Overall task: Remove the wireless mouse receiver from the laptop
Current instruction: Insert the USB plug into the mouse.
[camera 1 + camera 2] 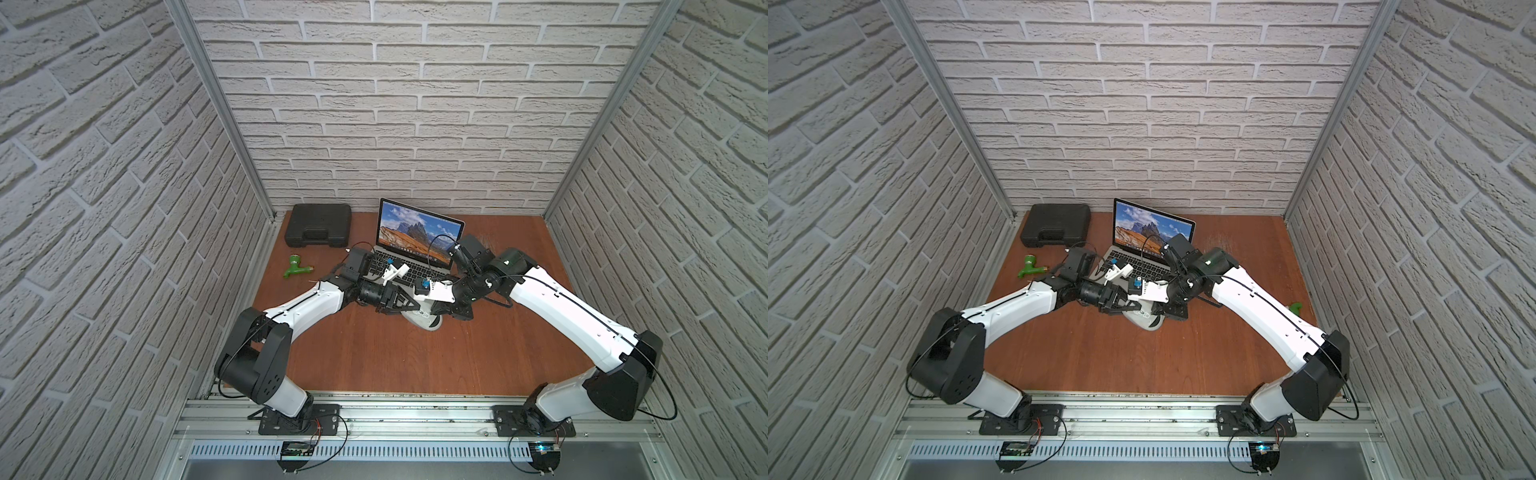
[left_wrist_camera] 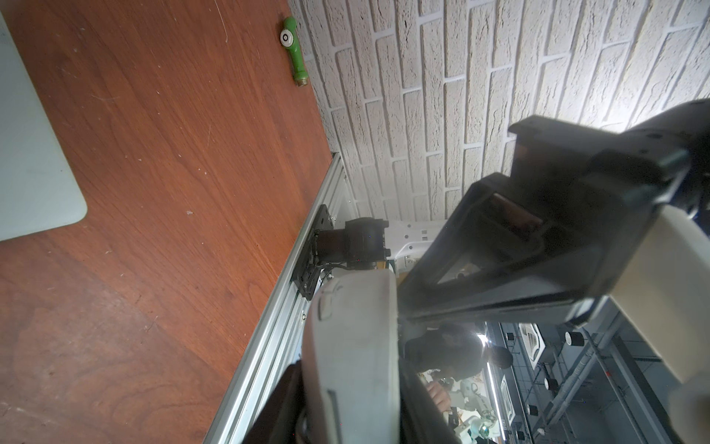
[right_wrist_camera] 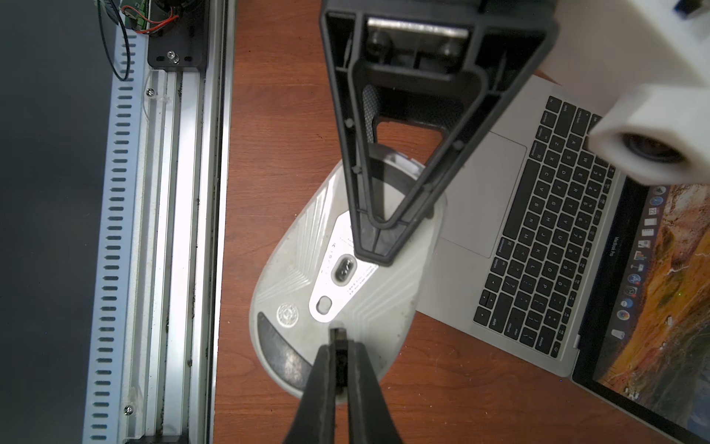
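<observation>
At six o'clock of the laptop [image 1: 415, 230], reckoning the back wall as twelve in both top views, both grippers stood crowded together above the table [image 1: 374, 357]. The wireless mouse receiver [image 3: 338, 336] was clear of the laptop. It sat pinched between the tips of the right gripper [image 3: 339, 361], whose jaws were clenched on it with a short end projecting. That end hung just over the upturned underside of the mouse [image 3: 303, 276]. The left gripper [image 1: 410, 309] grasped the mouse, one finger lying across the underside and the other hidden behind the body. Principal risk, in my judgement: the receiver was small and held only at the fingertips. A brush against the mouse or the left finger could twist it loose, and it would drop to the table, possibly out of sight. Second risk: the wrists were very close, so a careless withdrawal by either arm could knock the other or drive the mouse against the laptop's front edge. Pose: the left arm reached in from seven o'clock and the right from five o'clock, forearms converging, with the right gripper pointed down toward the mouse. The mouse was held up off the table.
</observation>
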`<state>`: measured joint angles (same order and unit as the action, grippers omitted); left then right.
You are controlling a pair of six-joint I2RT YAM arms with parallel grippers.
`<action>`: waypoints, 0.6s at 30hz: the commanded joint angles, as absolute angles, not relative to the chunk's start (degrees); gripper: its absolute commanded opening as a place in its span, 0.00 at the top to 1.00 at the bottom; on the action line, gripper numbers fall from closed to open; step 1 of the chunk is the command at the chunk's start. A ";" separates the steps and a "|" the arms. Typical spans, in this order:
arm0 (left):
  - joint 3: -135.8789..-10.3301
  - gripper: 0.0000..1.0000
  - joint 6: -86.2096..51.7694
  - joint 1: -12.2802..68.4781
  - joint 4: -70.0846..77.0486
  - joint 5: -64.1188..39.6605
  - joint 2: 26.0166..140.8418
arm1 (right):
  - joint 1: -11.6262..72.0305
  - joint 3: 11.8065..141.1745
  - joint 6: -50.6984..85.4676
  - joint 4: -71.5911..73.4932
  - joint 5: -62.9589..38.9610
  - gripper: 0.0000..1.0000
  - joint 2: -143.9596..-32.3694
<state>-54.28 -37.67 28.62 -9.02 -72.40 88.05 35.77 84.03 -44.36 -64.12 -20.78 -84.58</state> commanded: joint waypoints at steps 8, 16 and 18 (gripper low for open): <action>-57.56 1.00 -35.07 28.69 -8.88 -76.46 87.59 | 35.69 82.52 -42.72 -62.35 -16.22 0.94 -84.27; -57.65 1.00 -34.88 28.56 -8.69 -76.46 88.02 | 35.69 81.43 -41.07 -59.11 -16.27 0.54 -80.28; -57.64 1.00 -34.89 28.58 -8.52 -76.47 88.05 | 35.49 82.04 -39.91 -58.73 -16.45 0.51 -79.25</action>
<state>-55.75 -36.05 28.58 -10.44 -73.01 88.47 35.77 82.04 -41.80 -60.69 -17.17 -81.80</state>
